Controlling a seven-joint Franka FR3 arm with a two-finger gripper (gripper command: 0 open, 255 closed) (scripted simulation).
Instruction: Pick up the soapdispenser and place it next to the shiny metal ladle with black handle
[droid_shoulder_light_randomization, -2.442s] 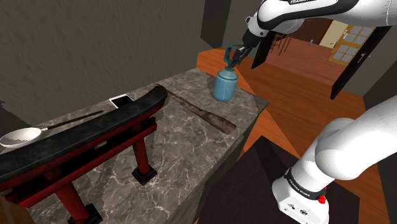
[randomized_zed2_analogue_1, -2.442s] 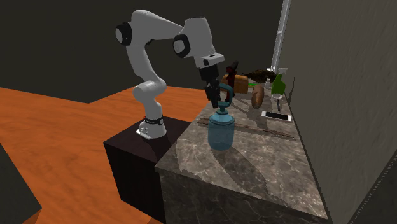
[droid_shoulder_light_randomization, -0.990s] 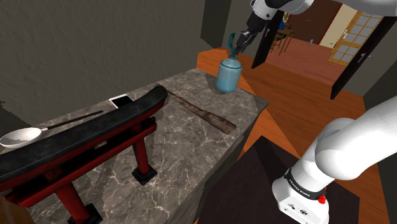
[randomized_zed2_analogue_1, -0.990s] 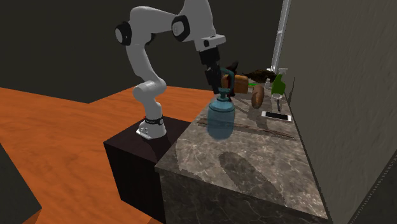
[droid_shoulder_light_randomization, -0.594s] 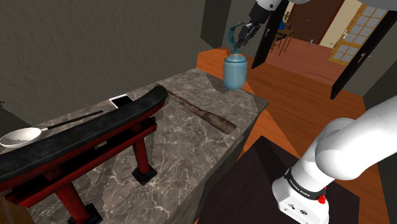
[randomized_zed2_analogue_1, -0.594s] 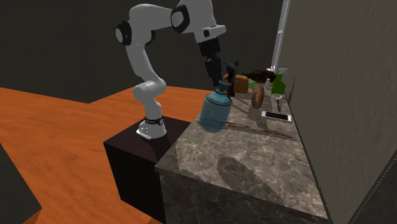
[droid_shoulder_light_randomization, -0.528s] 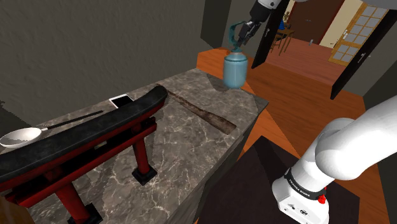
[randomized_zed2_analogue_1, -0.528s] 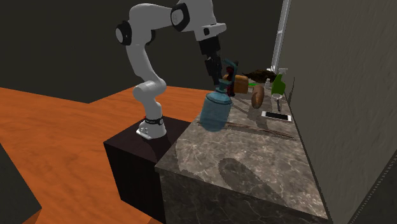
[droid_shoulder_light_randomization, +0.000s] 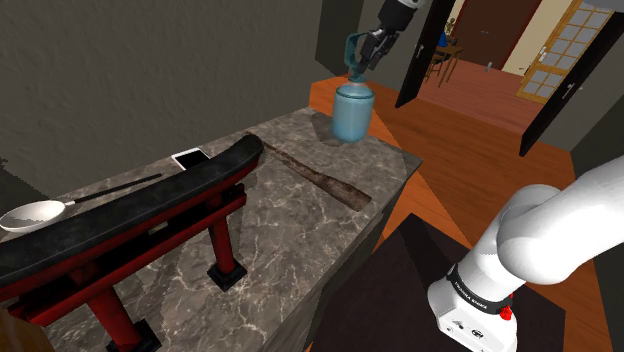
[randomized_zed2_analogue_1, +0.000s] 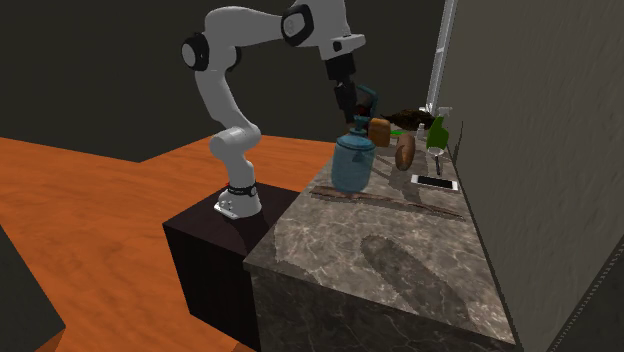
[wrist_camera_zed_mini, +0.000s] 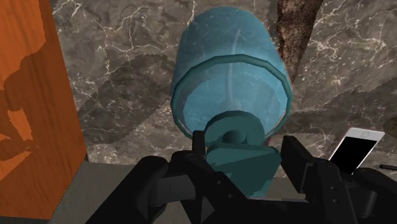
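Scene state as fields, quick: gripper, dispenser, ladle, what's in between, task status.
gripper: gripper shut on the soap dispenser's pump head
soap dispenser: soap dispenser, teal, hanging below the fingers, off the counter, over its end near the orange floor
ladle: ladle lying flat at the counter's opposite end, pale bowl, thin dark handle
between: black-and-red gate model standing on the counter; phone lying flat near the wall
status: lifted, not yet placed by the ladle
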